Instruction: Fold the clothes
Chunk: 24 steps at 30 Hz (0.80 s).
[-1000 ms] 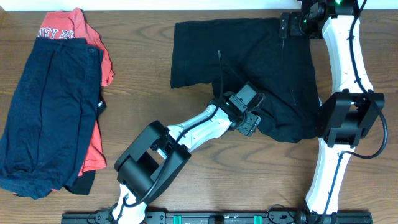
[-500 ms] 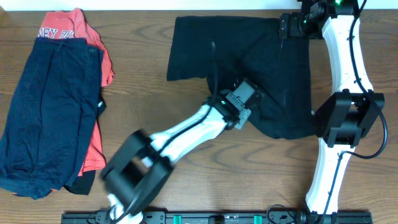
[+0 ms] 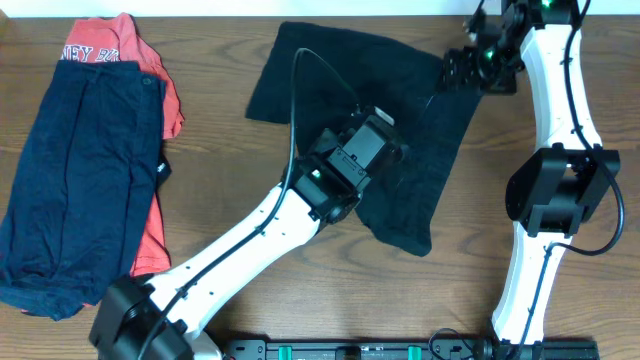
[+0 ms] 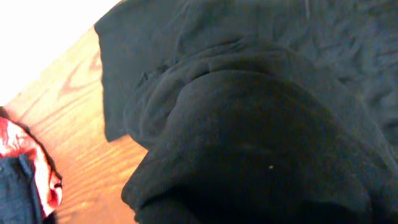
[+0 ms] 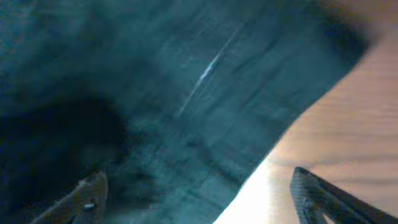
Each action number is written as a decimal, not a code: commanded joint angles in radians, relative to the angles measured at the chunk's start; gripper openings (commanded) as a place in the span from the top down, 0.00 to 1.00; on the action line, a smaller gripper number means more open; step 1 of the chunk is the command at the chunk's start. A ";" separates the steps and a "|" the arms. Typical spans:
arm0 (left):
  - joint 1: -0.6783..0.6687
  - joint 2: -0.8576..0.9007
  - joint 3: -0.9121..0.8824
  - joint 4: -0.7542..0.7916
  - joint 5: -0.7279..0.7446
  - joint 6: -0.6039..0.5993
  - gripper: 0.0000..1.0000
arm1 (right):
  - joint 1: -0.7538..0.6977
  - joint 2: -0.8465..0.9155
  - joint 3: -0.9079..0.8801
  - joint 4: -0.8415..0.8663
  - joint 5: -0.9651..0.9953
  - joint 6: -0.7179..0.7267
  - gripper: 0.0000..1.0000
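Far left: navy garment [image 3: 80, 170] lay folded atop red shirt [image 3: 152, 225] on table [image 3: 220, 170]. Centre: black garment [image 3: 330, 60] lay rumpled and slanted near far edge. Left gripper [image 3: 375, 135] sat over garment's middle, cloth bunched against wrist camera; claw was shut. Right gripper [image 3: 465, 70] was at garment's right corner, fingers [image 5: 93, 190] spread wide over cloth.
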 commanded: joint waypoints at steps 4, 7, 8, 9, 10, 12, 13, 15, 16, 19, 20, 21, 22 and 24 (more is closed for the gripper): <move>0.005 0.057 0.002 -0.005 -0.030 0.013 0.94 | 0.072 -0.012 0.010 -0.169 -0.194 -0.161 0.10; 0.005 0.080 0.002 -0.006 -0.030 0.013 0.94 | 0.114 -0.012 0.010 -0.230 -0.081 -0.109 0.08; 0.005 0.087 0.002 -0.007 -0.030 0.013 0.94 | 0.125 -0.012 0.008 -0.238 -0.040 -0.073 0.09; 0.005 0.093 0.002 -0.010 -0.030 0.013 0.94 | 0.137 -0.012 0.002 -0.238 0.000 -0.034 0.09; 0.005 0.102 0.002 -0.015 -0.031 0.013 0.94 | 0.151 -0.013 -0.005 -0.238 0.044 0.008 0.09; 0.008 0.115 0.002 -0.035 -0.031 0.013 0.94 | 0.182 -0.013 -0.032 -0.238 0.127 0.085 0.09; 0.010 0.120 0.002 -0.049 -0.031 0.013 0.94 | 0.195 -0.013 -0.050 -0.238 0.166 0.118 0.09; 0.023 0.126 0.002 -0.082 -0.031 0.001 0.94 | 0.222 -0.013 -0.096 -0.236 0.232 0.171 0.10; 0.030 0.127 0.002 -0.098 -0.031 -0.007 0.94 | 0.232 -0.013 -0.121 -0.231 0.251 0.188 0.11; 0.061 0.127 0.001 -0.147 -0.031 -0.025 0.94 | 0.259 -0.013 -0.214 -0.176 0.268 0.227 0.13; 0.070 0.127 0.001 -0.163 -0.031 -0.025 0.94 | 0.263 -0.013 -0.243 -0.153 0.268 0.240 0.14; 0.080 0.127 0.001 -0.178 -0.031 -0.024 0.94 | 0.266 -0.013 -0.277 -0.123 0.268 0.254 0.15; 0.091 0.127 0.001 -0.197 -0.031 -0.024 0.94 | 0.266 -0.013 -0.307 -0.096 0.268 0.267 0.15; 0.111 0.127 0.001 -0.229 -0.031 -0.024 0.94 | 0.265 -0.013 -0.366 -0.039 0.264 0.290 0.16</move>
